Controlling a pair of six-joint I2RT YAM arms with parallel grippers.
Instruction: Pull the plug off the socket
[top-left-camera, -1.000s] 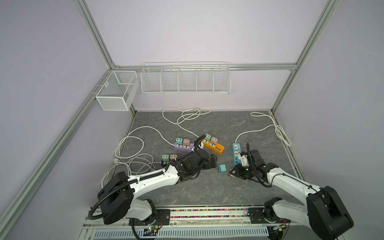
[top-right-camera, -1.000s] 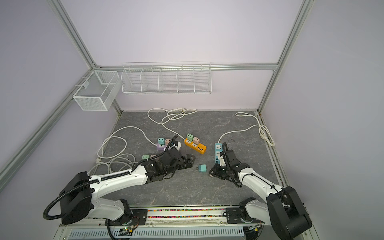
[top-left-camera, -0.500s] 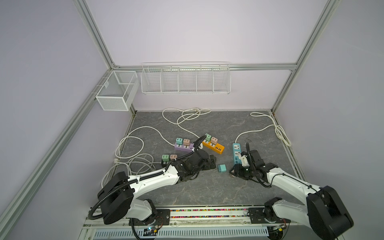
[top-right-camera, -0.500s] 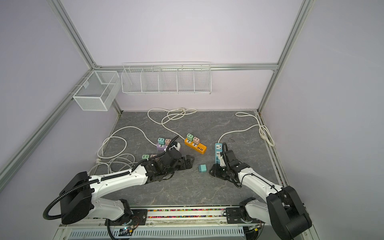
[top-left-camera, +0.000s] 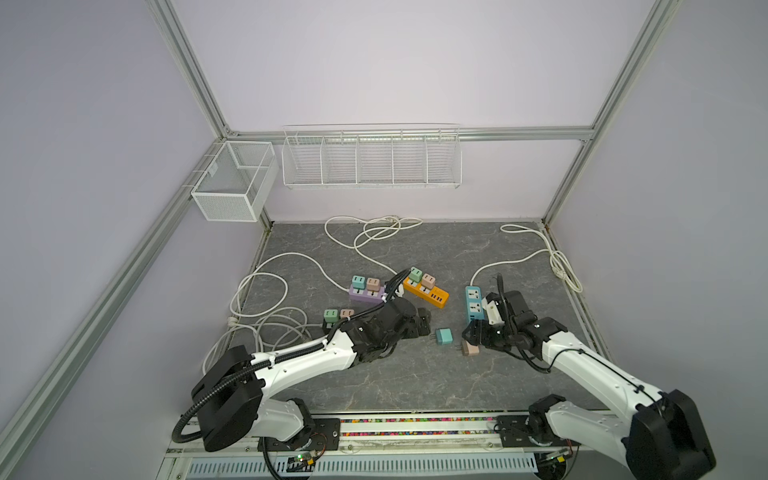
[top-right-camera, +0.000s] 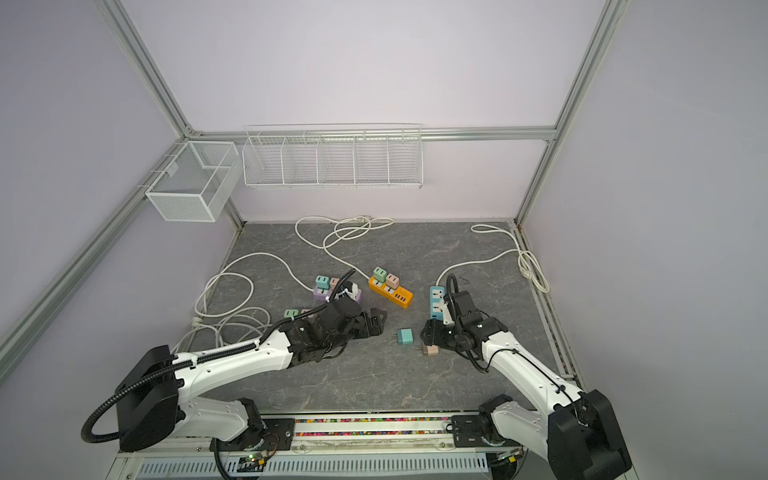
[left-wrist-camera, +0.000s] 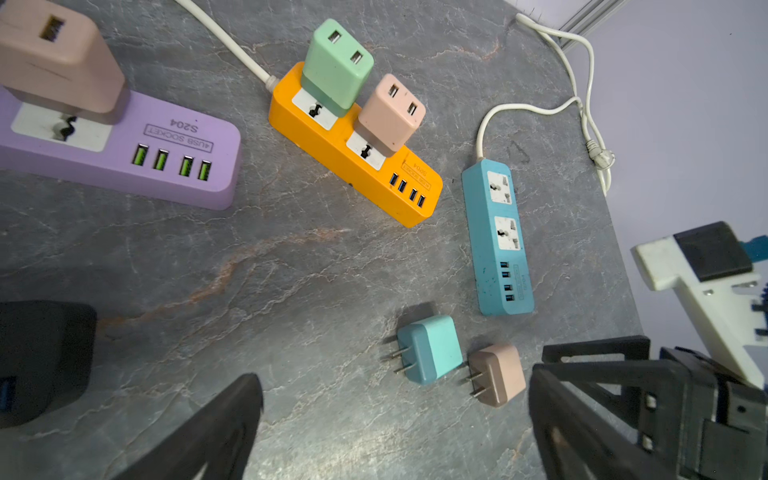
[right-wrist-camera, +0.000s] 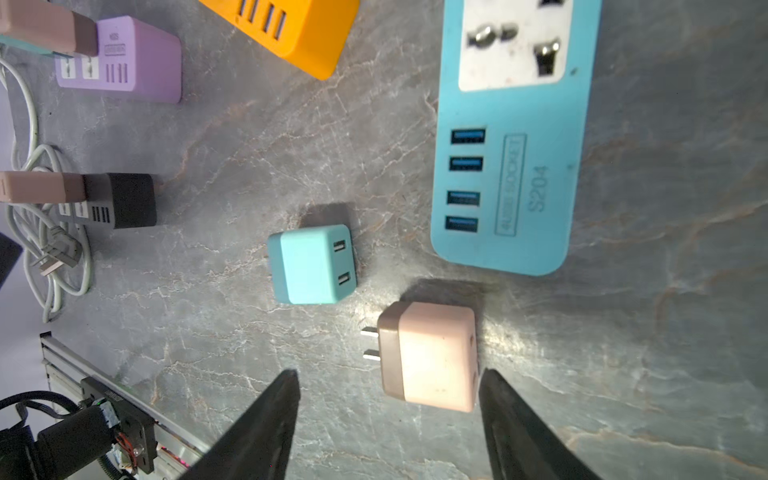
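In a top view the blue plastic power strip (top-left-camera: 474, 302) has both sockets bare, with a teal cube plug (top-left-camera: 444, 336) and a pink cube plug (top-left-camera: 471, 348) lying loose beside it. The left wrist view shows the left gripper (left-wrist-camera: 392, 378) wide and empty, and the orange plastic strip (left-wrist-camera: 353, 153) still plugged, so work likely remains. In the right wrist view the right gripper (right-wrist-camera: 388, 374) straddles the pink cube plug, parted and not clamping.

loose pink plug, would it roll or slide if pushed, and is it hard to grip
The loose pink plug lies on a flat side, boxy with rounded corners, so it should slide rather than roll. Its smooth shell may be slightly slippery, but flat opposite faces suit a pinch. It looks small beside the blue strip, so probably light.
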